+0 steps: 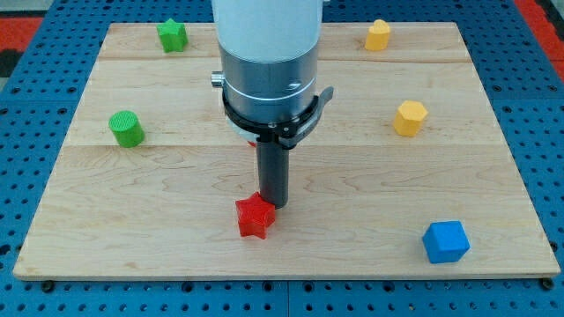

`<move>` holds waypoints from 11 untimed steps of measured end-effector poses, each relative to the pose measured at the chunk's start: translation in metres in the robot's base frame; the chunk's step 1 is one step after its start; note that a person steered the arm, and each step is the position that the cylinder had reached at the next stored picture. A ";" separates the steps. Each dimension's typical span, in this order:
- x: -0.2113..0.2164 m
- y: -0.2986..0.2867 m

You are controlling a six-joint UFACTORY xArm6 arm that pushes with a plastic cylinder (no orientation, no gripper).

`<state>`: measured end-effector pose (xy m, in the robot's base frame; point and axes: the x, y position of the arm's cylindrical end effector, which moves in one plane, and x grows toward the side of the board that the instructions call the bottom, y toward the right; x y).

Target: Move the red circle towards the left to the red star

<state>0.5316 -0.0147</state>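
A: Where does my tip [272, 204] sit?

B: Touching, or just beside, the upper right of the red star [254, 217], near the middle of the board's [352, 238] bottom edge. There are no jaws to report; you end in a plain rod.

A: And the red circle?

B: I cannot find it. A sliver of red shows under the arm's collar, which may be it, but the arm body hides that patch of board.

A: The risk?

B: In my judgement, any push from here shoves the star, the landmark, instead of the circle. Sweeping blind could also knock the circle off course.

A: Others?

B: All well apart: green star [173, 35] top left corner, green cylinder [126, 129] left edge, two yellow blocks [378, 35] [410, 118] toward the right, blue block [445, 241] bottom right corner.
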 end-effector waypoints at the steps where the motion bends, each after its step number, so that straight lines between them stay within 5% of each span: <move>1: 0.006 0.000; 7: -0.010 0.035; 11: -0.103 0.022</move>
<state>0.4290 0.0072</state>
